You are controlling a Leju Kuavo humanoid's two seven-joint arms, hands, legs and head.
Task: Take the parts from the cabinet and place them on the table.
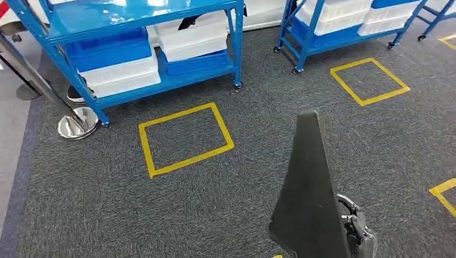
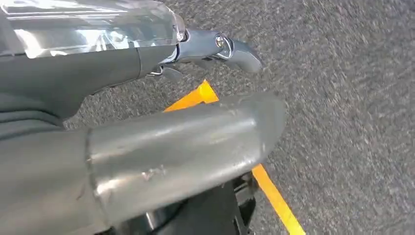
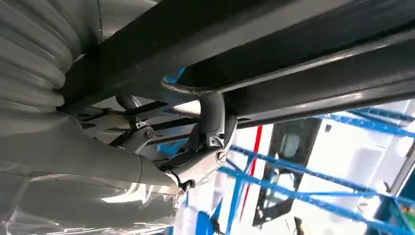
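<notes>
A dark, flat, triangular part [image 1: 306,188] stands upright low in the head view, its narrow tip pointing up over the grey carpet. My right hand [image 1: 356,226] grips it at its lower right edge. In the right wrist view the fingers [image 3: 210,122] curl around the edge of the same dark part [image 3: 274,58]. My left hand [image 2: 147,122] hangs over the carpet with its thumb [image 2: 186,147] and a dark finger [image 2: 220,49] stretched out and nothing in it.
A blue shelf rack [image 1: 236,48] holding white and blue bins [image 1: 121,75] stands ahead to the left; a second blue rack [image 1: 306,37] is at the back right. Yellow tape squares [image 1: 177,114] [image 1: 352,64] mark the carpet. A chrome stanchion base [image 1: 78,122] sits at the left.
</notes>
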